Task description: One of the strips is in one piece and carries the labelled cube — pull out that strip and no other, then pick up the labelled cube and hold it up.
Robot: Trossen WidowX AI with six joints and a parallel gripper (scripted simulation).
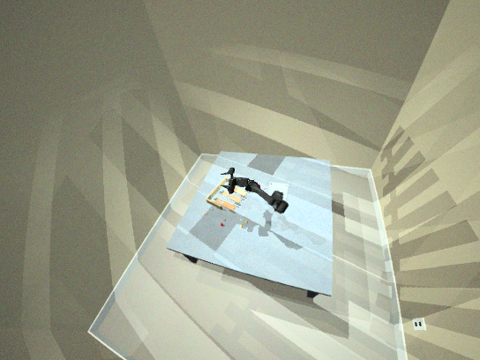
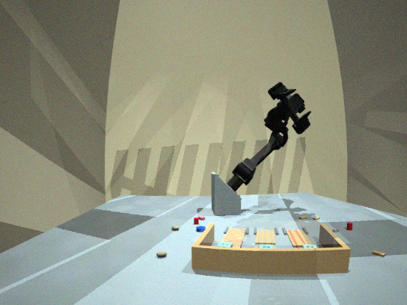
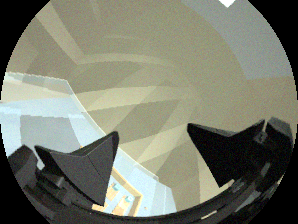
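Black parallel-jaw gripper [image 2: 295, 112] is up high, well above the grey table top [image 2: 112, 262], fingers spread wide w/ nothing between them.

Task stuff sits in the shallow tan wooden open-backed tray [image 2: 271, 259] near the table's front edge in the exterior view. 3 wood-grain strips lie side by side in it: left plain tan strip [image 2: 234, 236], middle pale strip [image 2: 265, 236], right orange strip w/ red lines [image 2: 298, 238]. Each has a small teal tab at its near end, e.g. [image 2: 224, 244]. Can't tell which strip is in 1 piece, or which tab is the labelled cube; too small to read.

Key relation: strips' long axes run front-to-back, from the tray's front wall toward the arm's grey wedge base [image 2: 224, 198]. The tray lies below the gripper and further from the base. Wrist view catches only a tray corner [image 3: 123, 192] between the finger tips, so the gripper seems not yet aimed straight down.

Judgement: approach stage only; next needs a descent to a strip's arm-side end, then a pull along its axis.
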